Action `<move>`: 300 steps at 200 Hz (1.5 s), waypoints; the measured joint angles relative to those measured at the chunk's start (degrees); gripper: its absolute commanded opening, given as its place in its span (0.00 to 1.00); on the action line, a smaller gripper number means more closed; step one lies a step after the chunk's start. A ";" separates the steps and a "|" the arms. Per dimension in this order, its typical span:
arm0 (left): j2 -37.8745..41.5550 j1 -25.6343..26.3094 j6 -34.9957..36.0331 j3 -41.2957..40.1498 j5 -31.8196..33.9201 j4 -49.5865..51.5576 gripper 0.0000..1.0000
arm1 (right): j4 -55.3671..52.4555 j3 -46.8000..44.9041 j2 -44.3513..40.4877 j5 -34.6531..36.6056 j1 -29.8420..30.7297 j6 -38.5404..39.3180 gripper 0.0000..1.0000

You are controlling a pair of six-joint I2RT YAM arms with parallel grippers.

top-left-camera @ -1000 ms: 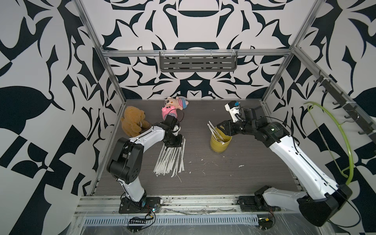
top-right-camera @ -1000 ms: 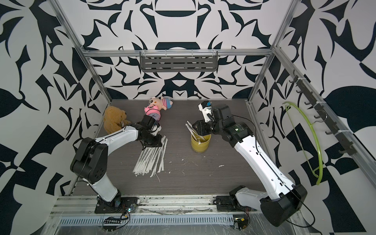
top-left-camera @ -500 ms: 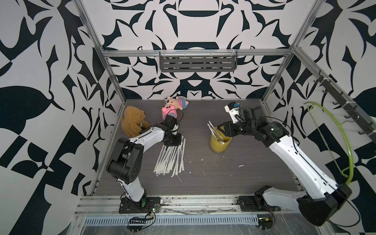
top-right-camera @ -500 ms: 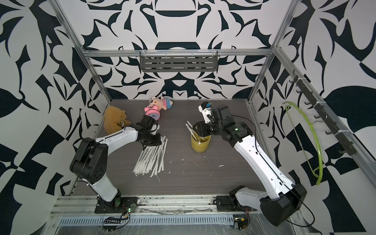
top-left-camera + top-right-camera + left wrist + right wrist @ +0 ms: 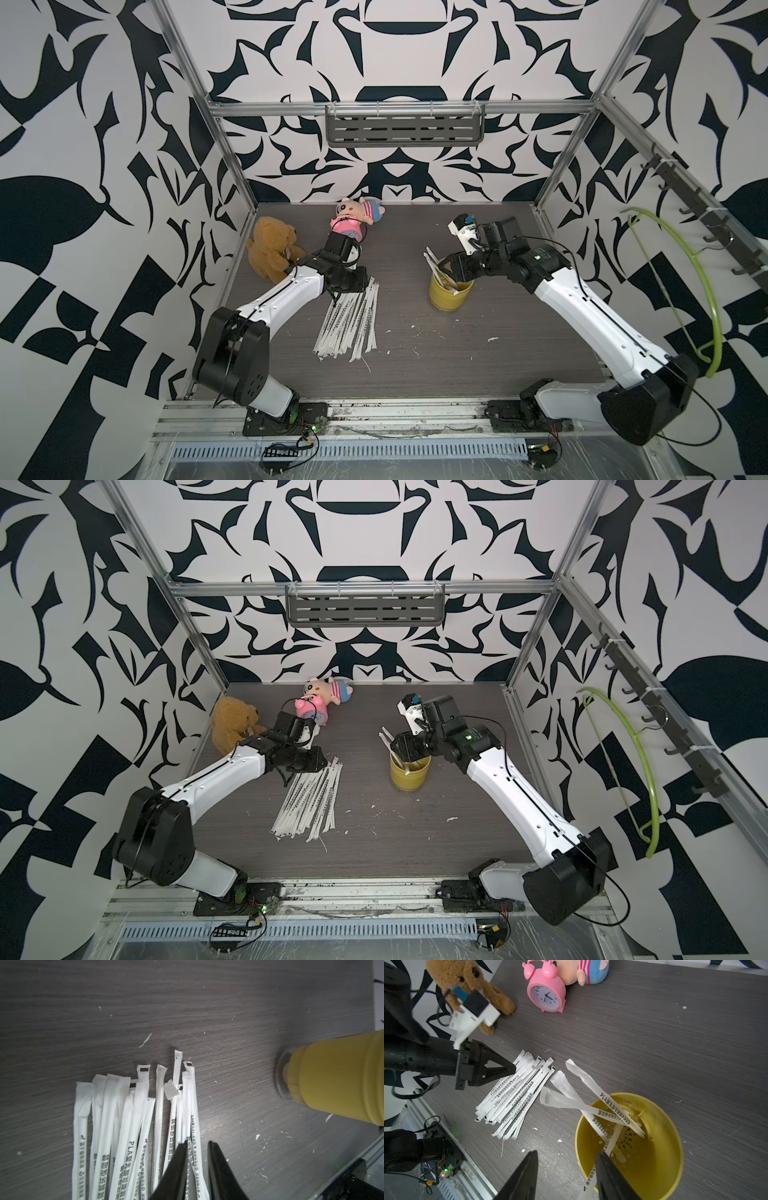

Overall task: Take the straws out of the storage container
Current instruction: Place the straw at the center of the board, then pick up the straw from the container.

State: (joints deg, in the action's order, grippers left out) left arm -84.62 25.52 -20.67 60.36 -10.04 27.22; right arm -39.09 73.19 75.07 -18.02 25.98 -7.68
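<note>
Straws lay mostly out on the table in a loose fan of paper-wrapped sticks, apart from the storage container. A few more leaned inside that yellow cup, their flattened wrapper ends poking over the rim toward the pile. The cup stood upright on the right arm's side of the pile.

Your right gripper hung at the cup's mouth with its jaws moderately apart. One finger was outside the wall and the other over the opening. One straw ran between them beside the inner finger, and nothing was pinched. Your left gripper sat low over the pile's back end, its jaws parted only a little. Straws showed in the gap, and it gripped nothing.

I judge you were late in the task, with the left arm at a put-down and the right lining up another pick. As I read it, that pick called for closing on the one straw between the fingers without catching the rim. You would then lift along the straw's lean so the cup neither tipped nor dragged. The wrappers looked thin and slippery, so a firm, centred pinch seemed wise.

The pink alarm clock, brown teddy and plush doll sat toward the back. White paper scraps dotted the table.
</note>
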 measured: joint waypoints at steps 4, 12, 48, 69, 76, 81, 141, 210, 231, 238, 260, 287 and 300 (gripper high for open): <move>0.90 0.00 -0.07 0.00 -0.04 -0.09 0.23 | 0.20 -0.09 0.33 -0.04 0.00 0.22 0.47; 2.40 0.00 -0.15 0.00 -0.13 -0.42 0.23 | 0.52 -0.24 1.14 -0.17 0.00 0.90 0.45; 7.58 0.00 -0.37 0.00 -0.92 -1.60 0.23 | 2.73 -2.86 3.91 0.26 0.00 3.61 0.39; 8.74 0.00 -0.37 0.00 -1.16 -1.75 0.23 | 4.02 -3.96 5.11 0.74 0.00 4.61 0.36; 8.85 0.00 -0.37 0.00 -1.22 -1.75 0.23 | 4.42 -4.09 5.60 0.87 0.00 4.85 0.35; 8.92 0.00 -0.37 0.00 -1.25 -1.75 0.23 | 4.72 -4.13 5.99 1.03 0.00 5.05 0.34; 9.92 0.00 -0.39 -0.02 -1.33 -1.75 0.23 | 8.37 -4.15 8.37 2.95 0.00 6.23 0.33; 10.10 0.00 -0.37 -0.92 -1.29 -2.03 0.22 | 9.81 -4.04 10.23 3.54 0.00 6.91 0.22; 10.10 0.00 -0.37 -0.92 -1.29 -2.14 0.22 | 10.16 -3.91 10.25 3.78 0.00 7.10 0.21; 10.10 0.00 -0.37 -0.92 -1.29 -2.14 0.22 | 10.27 -3.91 10.25 3.91 0.00 7.17 0.21; 10.10 0.00 -0.37 -0.92 -1.29 -2.14 0.22 | 10.25 -3.89 10.25 4.39 0.00 7.43 0.26; 10.10 0.00 -0.37 -0.92 -1.29 -2.14 0.22 | 10.32 -3.80 10.25 5.60 0.00 7.98 0.27; 10.10 0.00 -0.37 -0.92 -1.29 -2.16 0.22 | 10.40 -3.80 10.25 6.32 0.00 8.00 0.27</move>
State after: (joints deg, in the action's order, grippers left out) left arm -74.52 25.52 -21.04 59.44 -11.33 25.06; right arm -28.69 69.38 85.32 -11.70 25.98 0.32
